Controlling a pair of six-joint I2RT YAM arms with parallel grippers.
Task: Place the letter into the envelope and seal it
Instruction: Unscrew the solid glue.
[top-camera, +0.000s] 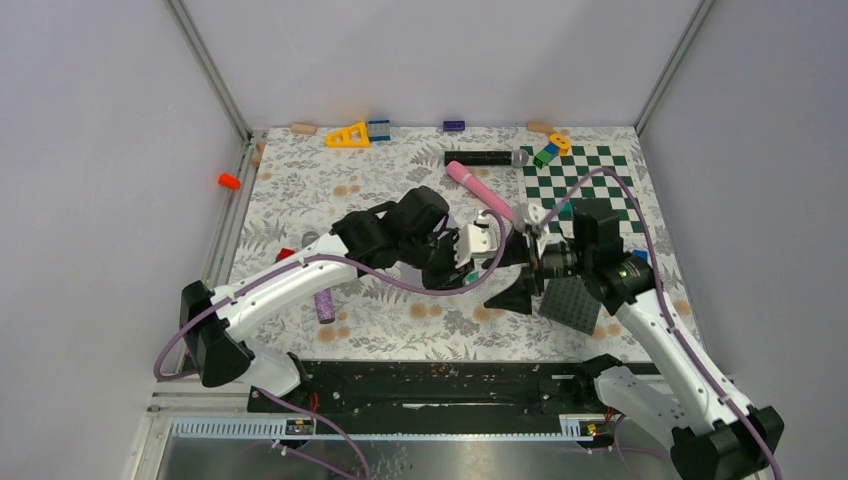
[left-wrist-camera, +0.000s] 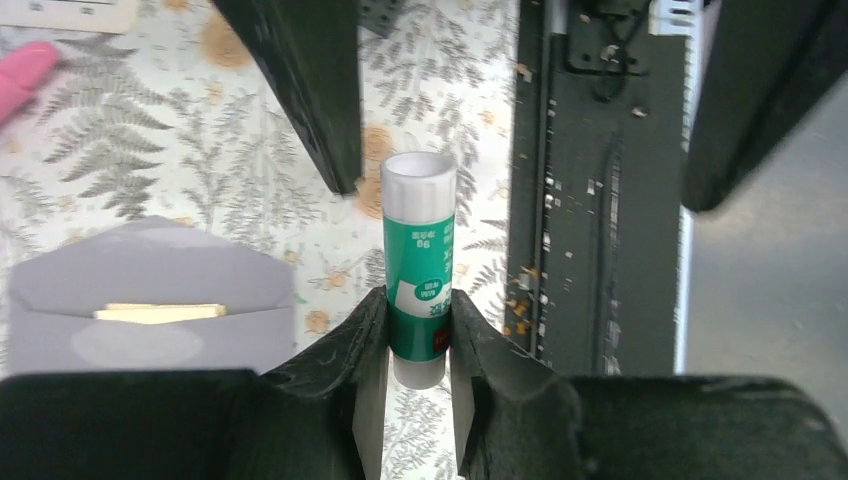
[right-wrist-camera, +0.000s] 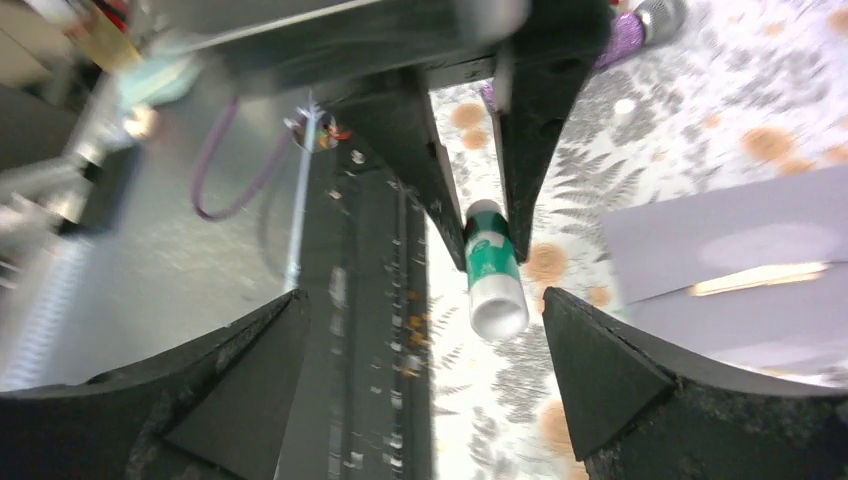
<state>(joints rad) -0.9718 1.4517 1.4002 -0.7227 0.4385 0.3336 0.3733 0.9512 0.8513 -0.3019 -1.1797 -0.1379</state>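
1. Left jaws: pinching the glue stick (left-wrist-camera: 418, 230) at its lower green part. The stick's white end points away from the left wrist.
2. Right jaws: spread wide. One finger stands to each side of the glue stick's white end and a gap shows between each finger and the stick.
3. Envelope (left-wrist-camera: 150, 275): lies flat on the counter (left-wrist-camera: 120, 150) below and to one side of the glue stick, apart from it. Its triangular flap is folded open.
4. Letter (left-wrist-camera: 160, 312): inside the envelope. Only a thin tan strip shows at the mouth, in the middle of the envelope, between flap and body, in the right wrist view. A pale oval patch lies just beside the strip on the grey paper.
5. Pink cylinder (left-wrist-camera: 25, 72): on the counter, beyond the envelope from the glue stick.
6. Black base rail (left-wrist-camera: 600, 200): runs along the counter edge, on the opposite side of the glue stick from the envelope.
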